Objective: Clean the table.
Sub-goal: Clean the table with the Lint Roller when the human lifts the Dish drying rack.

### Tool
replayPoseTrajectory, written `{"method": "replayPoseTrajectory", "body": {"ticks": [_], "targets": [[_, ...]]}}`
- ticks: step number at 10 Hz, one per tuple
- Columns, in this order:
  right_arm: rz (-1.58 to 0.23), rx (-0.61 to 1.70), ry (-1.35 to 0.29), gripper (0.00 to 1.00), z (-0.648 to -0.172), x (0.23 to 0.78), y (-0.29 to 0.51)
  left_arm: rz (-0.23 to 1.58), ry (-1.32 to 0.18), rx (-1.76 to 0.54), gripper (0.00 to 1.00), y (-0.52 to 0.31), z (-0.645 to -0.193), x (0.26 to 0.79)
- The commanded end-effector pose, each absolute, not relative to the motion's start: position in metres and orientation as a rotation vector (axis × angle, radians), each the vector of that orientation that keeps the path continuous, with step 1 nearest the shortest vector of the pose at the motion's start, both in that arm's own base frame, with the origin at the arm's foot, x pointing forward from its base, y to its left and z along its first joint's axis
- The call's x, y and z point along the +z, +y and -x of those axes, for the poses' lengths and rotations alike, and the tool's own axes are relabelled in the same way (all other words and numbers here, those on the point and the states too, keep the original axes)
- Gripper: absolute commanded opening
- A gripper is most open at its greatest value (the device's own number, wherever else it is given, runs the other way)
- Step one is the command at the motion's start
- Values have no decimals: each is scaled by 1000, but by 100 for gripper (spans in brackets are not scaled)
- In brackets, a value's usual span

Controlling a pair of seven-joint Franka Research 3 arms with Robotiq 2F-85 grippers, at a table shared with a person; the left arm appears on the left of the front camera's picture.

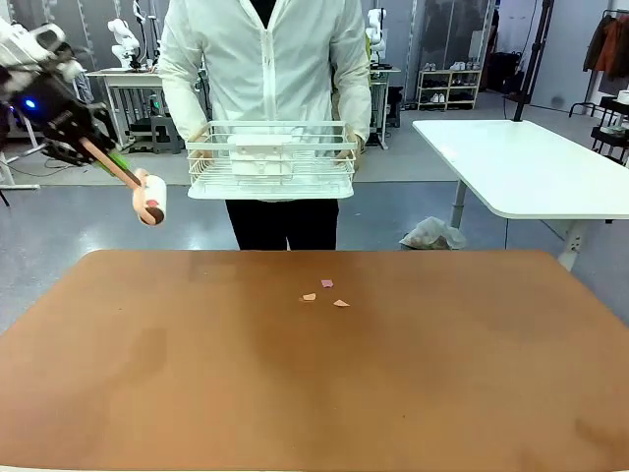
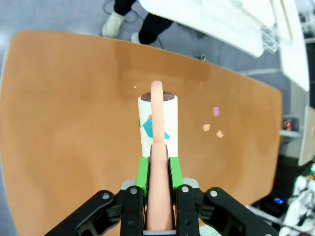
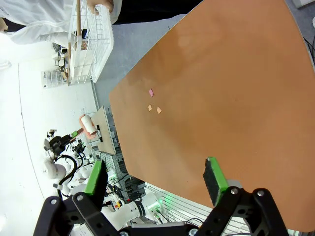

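Observation:
The terracotta table (image 1: 197, 374) carries three small paper scraps (image 1: 324, 293) near its far middle. My left gripper (image 1: 106, 152) hangs high off the table's far left corner, shut on the pink handle of a lint roller (image 1: 149, 200). In the left wrist view the gripper (image 2: 158, 169) clamps that handle, and the white roller (image 2: 158, 123) has blue and orange bits stuck to it; the scraps (image 2: 212, 125) lie on the table (image 2: 74, 123) beyond it to the right. My right gripper (image 3: 155, 178) is open, high above the table (image 3: 221, 98), with nothing between its fingers.
A person stands at the far edge holding a white wire rack (image 1: 270, 157) above the floor, also seen as the rack (image 3: 91, 39) in the right wrist view. A white-topped table (image 1: 521, 162) stands at the back right, with a plastic bag (image 1: 432, 234) on the floor beside it.

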State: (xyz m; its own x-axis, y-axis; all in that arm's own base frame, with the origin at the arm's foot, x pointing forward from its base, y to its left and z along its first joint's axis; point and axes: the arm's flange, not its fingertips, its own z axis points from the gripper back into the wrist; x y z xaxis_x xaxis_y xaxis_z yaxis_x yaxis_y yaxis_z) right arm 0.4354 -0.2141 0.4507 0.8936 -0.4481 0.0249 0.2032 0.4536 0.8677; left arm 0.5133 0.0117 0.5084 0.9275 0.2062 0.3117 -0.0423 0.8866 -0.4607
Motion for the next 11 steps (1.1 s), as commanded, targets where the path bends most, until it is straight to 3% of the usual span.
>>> {"method": "replayPoseTrajectory", "body": {"ticks": [1,4,5,9,11], "targets": [[-1020,-415,-280,100,-434,452,-211,530,-400,91,21,13,-529,492],[-1020,-415,-280,100,-434,452,-211,616,-476,183,21,21,-514,513],[-1020,-415,-280,100,-434,452,-211,517,-386,98,21,5,-532,486],[-1020,-415,-280,100,-434,452,-211,538,-390,114,21,6,-530,487],[-1020,-415,-280,100,-434,452,-211,591,-381,22,21,-34,-542,468]]}}
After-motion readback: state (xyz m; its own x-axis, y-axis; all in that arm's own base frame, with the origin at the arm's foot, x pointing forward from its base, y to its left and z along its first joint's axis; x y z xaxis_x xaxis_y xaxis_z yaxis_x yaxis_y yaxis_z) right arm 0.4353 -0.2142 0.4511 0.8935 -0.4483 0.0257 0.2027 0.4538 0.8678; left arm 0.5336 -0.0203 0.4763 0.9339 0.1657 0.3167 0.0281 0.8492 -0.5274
